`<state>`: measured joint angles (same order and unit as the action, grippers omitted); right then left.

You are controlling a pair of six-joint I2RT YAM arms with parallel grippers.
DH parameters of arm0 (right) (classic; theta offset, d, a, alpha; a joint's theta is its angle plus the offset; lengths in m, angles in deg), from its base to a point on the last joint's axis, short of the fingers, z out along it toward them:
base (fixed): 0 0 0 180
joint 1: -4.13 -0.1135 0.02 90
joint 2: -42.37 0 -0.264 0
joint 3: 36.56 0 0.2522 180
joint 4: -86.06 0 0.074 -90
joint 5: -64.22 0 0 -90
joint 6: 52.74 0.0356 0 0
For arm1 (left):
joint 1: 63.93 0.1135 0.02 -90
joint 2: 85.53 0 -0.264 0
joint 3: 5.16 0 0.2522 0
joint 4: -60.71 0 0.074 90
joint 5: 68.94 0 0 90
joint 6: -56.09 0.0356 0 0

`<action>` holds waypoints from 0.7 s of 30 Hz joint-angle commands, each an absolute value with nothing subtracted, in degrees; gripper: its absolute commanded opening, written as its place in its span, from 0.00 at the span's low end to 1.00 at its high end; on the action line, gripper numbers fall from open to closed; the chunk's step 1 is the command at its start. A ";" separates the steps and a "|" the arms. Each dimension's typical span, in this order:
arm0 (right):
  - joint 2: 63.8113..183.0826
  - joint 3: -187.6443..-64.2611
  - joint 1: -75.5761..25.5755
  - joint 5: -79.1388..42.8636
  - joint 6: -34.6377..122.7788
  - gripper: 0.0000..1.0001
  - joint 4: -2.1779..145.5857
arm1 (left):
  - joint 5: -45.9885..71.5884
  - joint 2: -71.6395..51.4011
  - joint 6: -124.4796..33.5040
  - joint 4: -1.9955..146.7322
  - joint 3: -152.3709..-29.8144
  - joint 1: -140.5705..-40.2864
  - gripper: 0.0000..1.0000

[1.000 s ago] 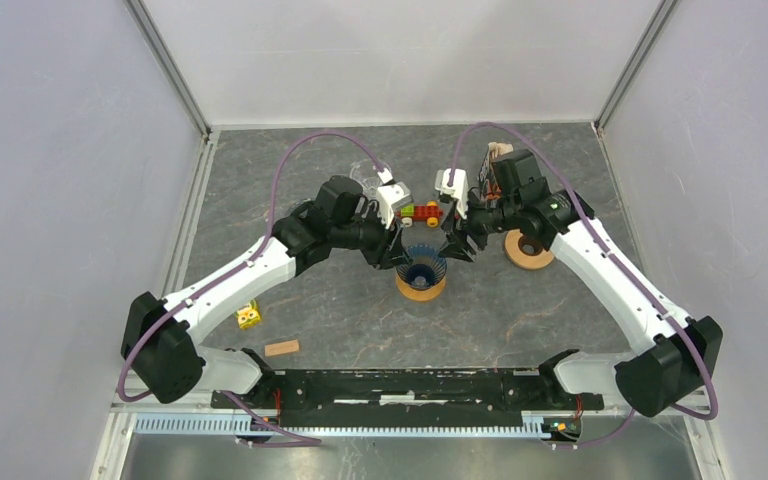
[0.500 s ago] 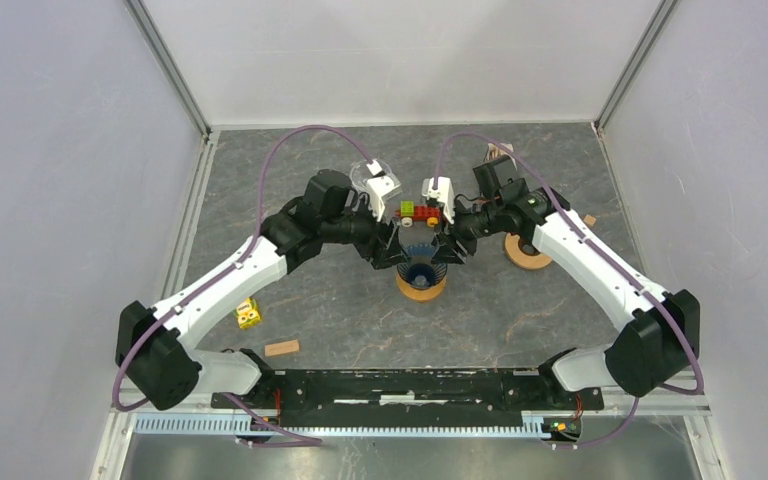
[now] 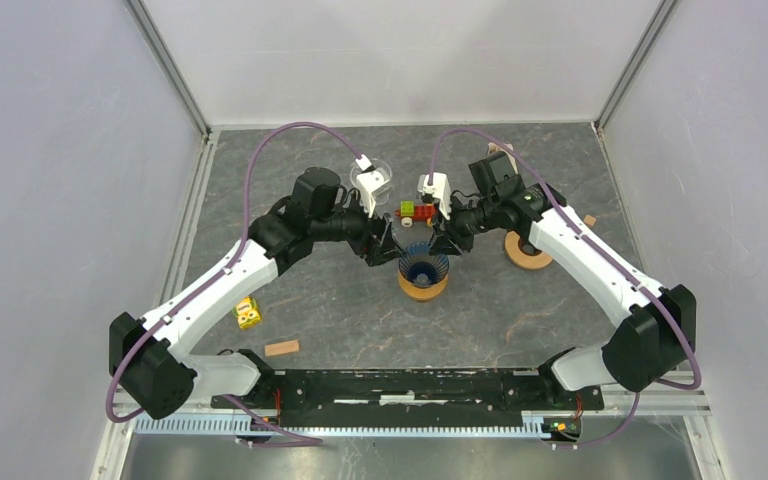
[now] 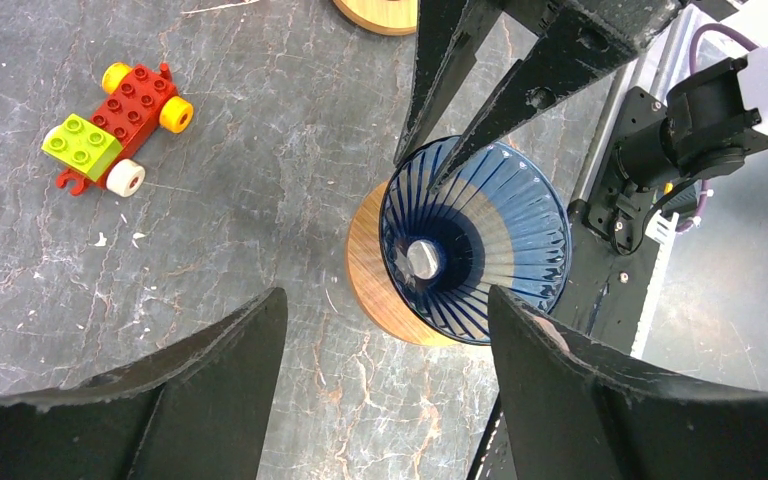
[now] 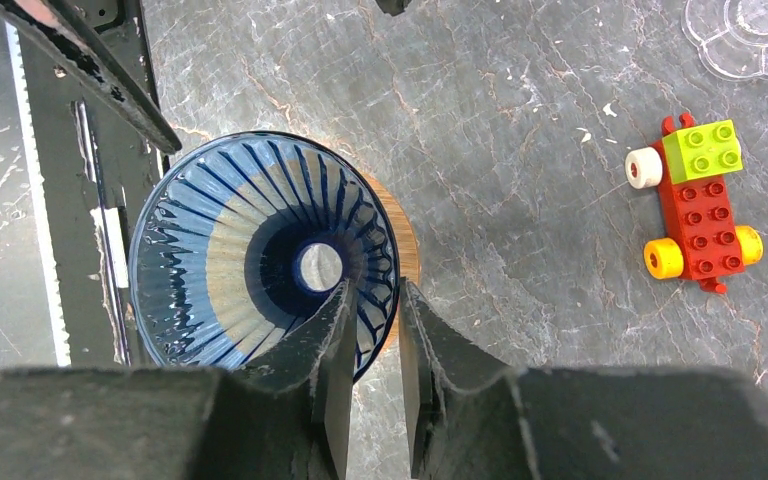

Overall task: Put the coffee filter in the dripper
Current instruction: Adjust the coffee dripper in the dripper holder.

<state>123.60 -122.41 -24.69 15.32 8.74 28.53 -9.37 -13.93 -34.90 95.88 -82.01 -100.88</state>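
At the middle of the grey marbled table [image 3: 360, 320]: a dark blue ribbed translucent cone dripper [image 3: 422, 268], upright on a round wooden base [image 4: 365, 280], mouth up, drain hole visible at the bottom. Inside the cone, a pale tan patch on one flank; cannot tell whether paper or wood seen through the plastic.

Left gripper [image 4: 387, 300] at 10 o'clock of the dripper, fingers spread wide, clear of the rim.

Right gripper [image 5: 375, 290] at 1 o'clock of the dripper, fingers [image 5: 328, 350] drawn close with only a narrow slot left, straddling the rim: one inside the cone, the other outside over the wooden base. Cannot tell whether pinching the wall or just short of it.

No sure sighting of the coffee filter. At 1 o'clock, near the far wall and half hidden behind the right arm, a small pale beige object [image 3: 500, 149]; too small to tell whether filter paper.

At 12 o'clock of the dripper, just beyond both grippers, a red toy-brick car [image 4: 130, 115] with a lime block, yellow and white wheels. At 11 o'clock, a clear scalloped plastic piece [image 5: 745, 35]. At 3 o'clock, a second round wooden ring [image 3: 520, 260] with a dark central hole, partly under the right arm. Near 9 o'clock, well apart, a small yellow cube [image 3: 248, 314]; at 8 o'clock, a small flat wooden block [image 3: 281, 348].
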 commanded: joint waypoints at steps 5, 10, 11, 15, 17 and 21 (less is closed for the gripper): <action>122.67 -123.65 -25.12 15.90 9.28 0.35 30.40 | -10.41 -15.23 -34.00 95.94 -81.94 -100.14 0.81; 120.41 -125.96 -24.98 13.64 9.32 0.65 29.99 | -9.47 -15.56 -34.00 95.90 -82.15 -99.30 0.84; 119.52 -126.27 -24.75 13.12 9.18 0.75 29.94 | -9.20 -15.63 -34.00 95.96 -82.19 -99.06 0.85; 115.91 -127.44 -22.13 12.28 10.17 0.79 30.72 | -7.42 -15.75 -34.16 96.17 -83.01 -98.06 0.98; 114.45 -128.50 -20.08 11.84 11.41 0.79 31.35 | -6.95 -15.73 -34.27 96.28 -83.63 -97.67 1.00; 113.61 -130.33 -16.27 2.25 16.28 0.75 34.48 | -5.59 -15.56 -34.61 96.75 -84.66 -96.91 1.00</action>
<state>115.18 -126.52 -19.16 10.89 11.30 29.49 -7.65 -14.06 -34.88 96.21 -81.99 -97.64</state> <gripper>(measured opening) 0.771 0.993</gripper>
